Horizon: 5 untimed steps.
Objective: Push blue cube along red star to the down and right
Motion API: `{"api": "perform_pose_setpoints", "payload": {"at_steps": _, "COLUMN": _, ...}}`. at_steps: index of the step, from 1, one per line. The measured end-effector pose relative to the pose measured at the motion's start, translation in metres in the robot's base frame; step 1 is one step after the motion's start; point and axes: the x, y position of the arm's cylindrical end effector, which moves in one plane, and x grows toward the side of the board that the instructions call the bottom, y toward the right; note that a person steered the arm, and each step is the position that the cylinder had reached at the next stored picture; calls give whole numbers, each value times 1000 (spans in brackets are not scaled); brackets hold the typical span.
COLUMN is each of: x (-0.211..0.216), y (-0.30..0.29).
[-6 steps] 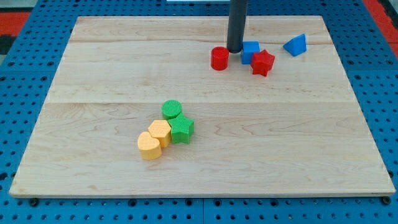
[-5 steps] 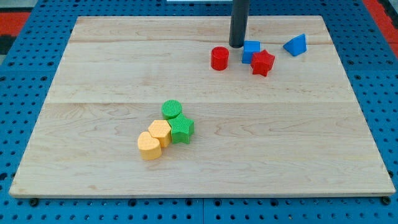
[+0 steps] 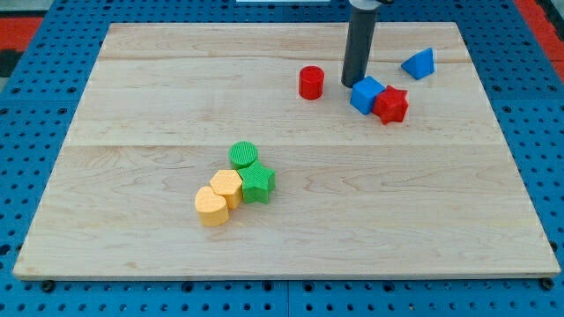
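Note:
The blue cube (image 3: 367,94) sits in the upper right part of the wooden board (image 3: 132,106), touching the red star (image 3: 391,105) on its right side. My tip (image 3: 354,83) is at the blue cube's upper left corner, touching or almost touching it. The dark rod rises from there to the view's top.
A red cylinder (image 3: 310,83) stands left of my tip. A blue triangular block (image 3: 419,63) lies up and right of the star. Near the board's middle left are a green cylinder (image 3: 243,155), a green block (image 3: 257,183), a yellow hexagon block (image 3: 226,187) and a yellow heart (image 3: 211,207), clustered together.
My tip moved right and down. The blue cube and the red star both shifted down and right, still touching. The other blocks did not move.

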Motion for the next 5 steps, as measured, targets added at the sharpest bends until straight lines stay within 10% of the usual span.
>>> {"api": "perform_pose_setpoints", "payload": {"at_steps": 2, "x": 36, "y": 35}}
{"api": "perform_pose_setpoints", "payload": {"at_steps": 5, "x": 54, "y": -154}}
